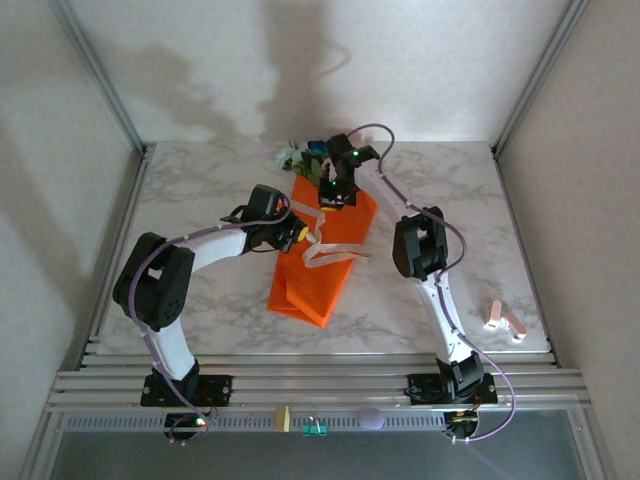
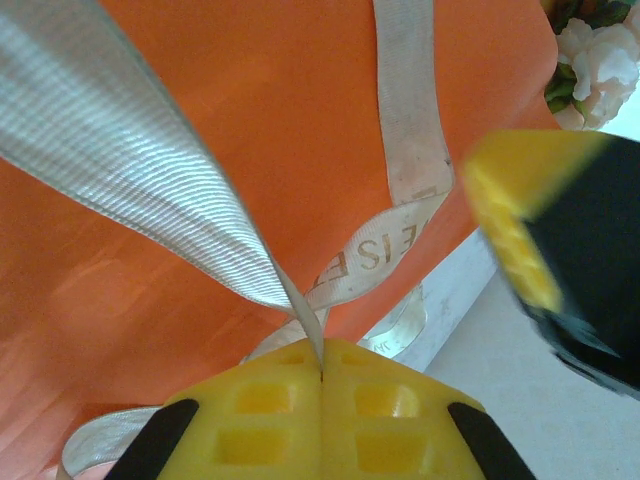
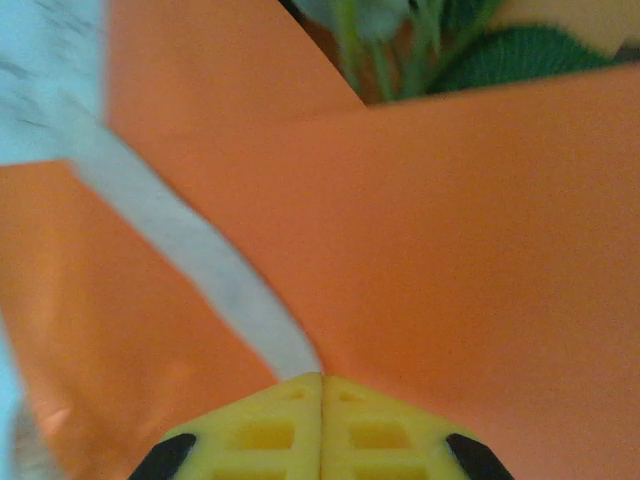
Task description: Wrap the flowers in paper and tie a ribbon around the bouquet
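Ribbon (image 2: 408,120), cream: handles thin, limp, probably slick; left gripper (image 2: 322,372) clamps a strand; best pinched flat across its width.

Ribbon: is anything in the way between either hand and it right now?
Nothing visible. The left hand is shut on the ribbon, which runs straight out of its jaws over the orange paper. The right hand is shut on nothing, just over another stretch of it.
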Robot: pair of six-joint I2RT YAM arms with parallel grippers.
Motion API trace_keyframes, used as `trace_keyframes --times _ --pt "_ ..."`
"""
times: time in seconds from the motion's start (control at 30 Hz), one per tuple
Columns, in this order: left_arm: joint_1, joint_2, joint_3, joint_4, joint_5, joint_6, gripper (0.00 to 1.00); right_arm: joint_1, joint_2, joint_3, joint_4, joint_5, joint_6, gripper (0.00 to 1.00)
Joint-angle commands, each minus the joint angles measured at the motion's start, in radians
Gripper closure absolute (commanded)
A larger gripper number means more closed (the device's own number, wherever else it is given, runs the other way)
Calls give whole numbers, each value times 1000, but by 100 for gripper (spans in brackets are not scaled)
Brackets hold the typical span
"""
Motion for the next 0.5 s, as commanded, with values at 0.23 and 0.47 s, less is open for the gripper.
trace_keyframes --times 0.23,0.47 --pt "-7 -5 57 -29 -4 19 100 74 -79 -162 63 -179 -53 93" --pt "-6 -4 64 -43 -11 25 100 104 -221 -424 193 -201 -15 95"
